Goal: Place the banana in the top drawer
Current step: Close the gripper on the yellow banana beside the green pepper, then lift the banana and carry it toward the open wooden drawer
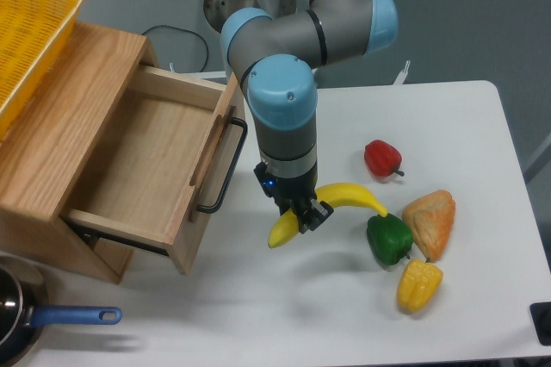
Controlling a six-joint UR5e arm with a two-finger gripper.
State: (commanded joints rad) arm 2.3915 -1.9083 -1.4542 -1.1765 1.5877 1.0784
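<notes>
Gripper (306, 214) pointing straight down, fingers pinched onto the banana (344, 198) near its middle; the yellow curve sticks out both sides of the black fingers, one end low and left, the other reaching right toward the green pepper (389, 239). The banana is well clear of the table (482, 134), and a faint shadow lies beneath it. Arm comes in from the top of the view, grey tubes with light-blue joint caps, wrist stacked directly over the fruit. Top drawer (146, 164) pulled well out of the oak cabinet (52, 143), left of the gripper; bare wooden floor showing inside, black bar handle (225, 169) on the front panel facing the arm. Banana sits outside the drawer, just right of that handle, over white tabletop. Yellow mesh basket (30, 35) on top of the cabinet at upper left, partly cropped. Right of the banana, a cluster of toy food: red pepper (382, 158) farthest back, green pepper near the banana's right tip, orange bread-like wedge (431, 220) touching or just beside the green pepper, yellow pepper in front of both. Bottom-left corner, a dark pan with a blue handle (73, 316), mostly cut off by the frame edge.
</notes>
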